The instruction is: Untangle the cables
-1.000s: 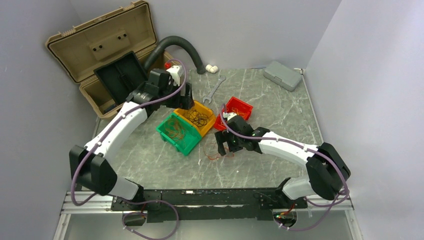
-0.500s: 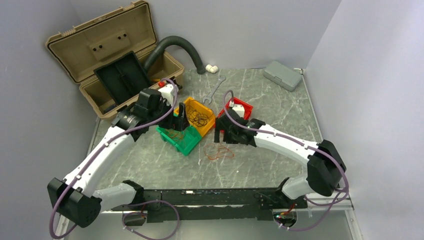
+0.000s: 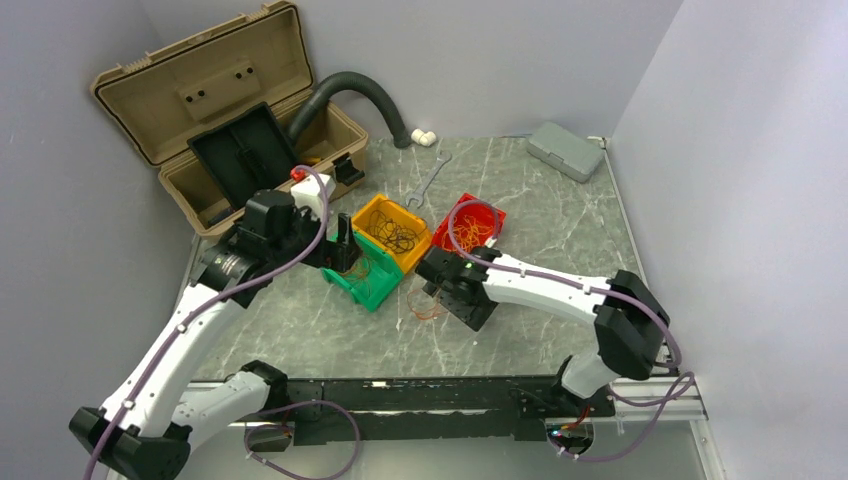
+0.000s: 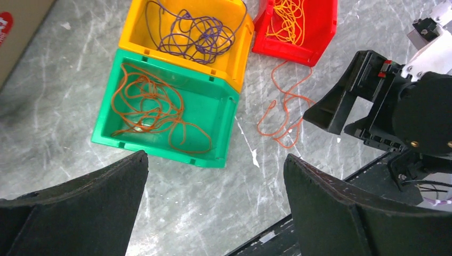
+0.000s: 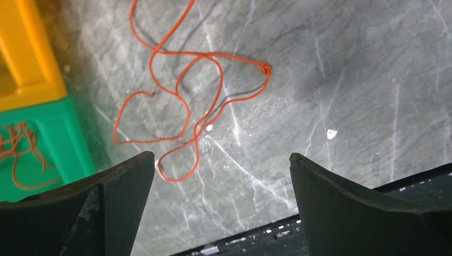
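Two tools, both with fingers spread wide and gripping nothing: the right tool (image 5: pixel 221 170) hangs over a loose orange cable (image 5: pixel 181 106) that lies in loops on the table (image 5: pixel 362 80) at centre-left of its wrist view, above the finger gap and touching neither finger. The left tool (image 4: pixel 213 176) hovers at the bottom of its view, below the green bin (image 4: pixel 226 122) of orange cables (image 4: pixel 152 109) — the yellow bin (image 4: pixel 240 53) above holds dark cables (image 4: pixel 194 37), the red bin (image 4: pixel 325 26) yellow-orange ones (image 4: pixel 290 18).

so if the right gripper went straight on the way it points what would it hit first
Most likely the loose orange wire on the table: its loops lie right under the open right gripper, though height is unclear.
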You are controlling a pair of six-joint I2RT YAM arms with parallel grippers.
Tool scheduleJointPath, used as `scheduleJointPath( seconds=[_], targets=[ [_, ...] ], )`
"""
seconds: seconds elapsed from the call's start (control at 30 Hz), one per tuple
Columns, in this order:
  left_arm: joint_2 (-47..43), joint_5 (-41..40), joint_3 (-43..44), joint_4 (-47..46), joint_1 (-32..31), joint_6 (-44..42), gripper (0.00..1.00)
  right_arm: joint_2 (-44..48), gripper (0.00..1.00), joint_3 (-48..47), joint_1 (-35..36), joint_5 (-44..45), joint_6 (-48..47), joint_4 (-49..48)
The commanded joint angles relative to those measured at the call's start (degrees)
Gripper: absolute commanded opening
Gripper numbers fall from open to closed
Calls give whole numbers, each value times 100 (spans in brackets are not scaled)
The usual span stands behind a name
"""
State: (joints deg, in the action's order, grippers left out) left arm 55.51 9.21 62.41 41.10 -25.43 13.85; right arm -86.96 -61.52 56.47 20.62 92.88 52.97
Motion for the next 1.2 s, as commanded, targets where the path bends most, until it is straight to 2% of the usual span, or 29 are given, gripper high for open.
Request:
scheduleJointPath(
  seconds=[0.0, 0.33, 0.5, 0.57, 0.63, 0.67, 0.7, 0.73, 0.87, 0.97, 1.07, 1.1, 1.17],
  targets=[
    [-254, 43, -98, -6, 197, -331, 99, -373, 100, -271, 34, 71, 1106, 310],
    [-481, -65, -383, -206, 416, -580, 99, -1677, 100, -1177, -123, -66, 1183, 452],
    [-459, -131, -533, -282, 416, -585, 99, -2041, 97, -980, -353, -321, 1165, 174],
    [-482, -183, -605, -327, 416, -578, 99, -2163, 92, -921, -439, -331, 1112, 90],
    [-480, -236, -639, -343, 423, -578, 99, -2284, 80, -914, -525, -292, 1046, 54],
    [-473, -246, -644, -355, 436, -576, 99, -2326, 59, -922, -566, -274, 1010, 55],
    [-454, -237, -655, -347, 460, -580, 100, -2353, 26, -917, -585, -250, 967, 26],
    [-451, -231, -657, -353, 486, -578, 99, -2356, 2, -901, -592, -229, 984, 57],
    [-429, -158, -701, -392, 617, -557, 100, -2179, 0, -738, -603, -115, 949, 80],
    [-397, -63, -738, -444, 721, -550, 99, -1621, 0, -443, -590, 76, 751, -241],
    [-380, 43, -762, -486, 782, -575, 99, -1013, 0, -458, -561, 206, -330, -780],
    [-383, 53, -770, -494, 797, -580, 99, -821, 0, -496, -545, 190, -1138, -1064],
    [-405, 52, -781, -514, 815, -587, 99, -454, 0, -586, -480, 65, -2036, -1489]
  ],
)
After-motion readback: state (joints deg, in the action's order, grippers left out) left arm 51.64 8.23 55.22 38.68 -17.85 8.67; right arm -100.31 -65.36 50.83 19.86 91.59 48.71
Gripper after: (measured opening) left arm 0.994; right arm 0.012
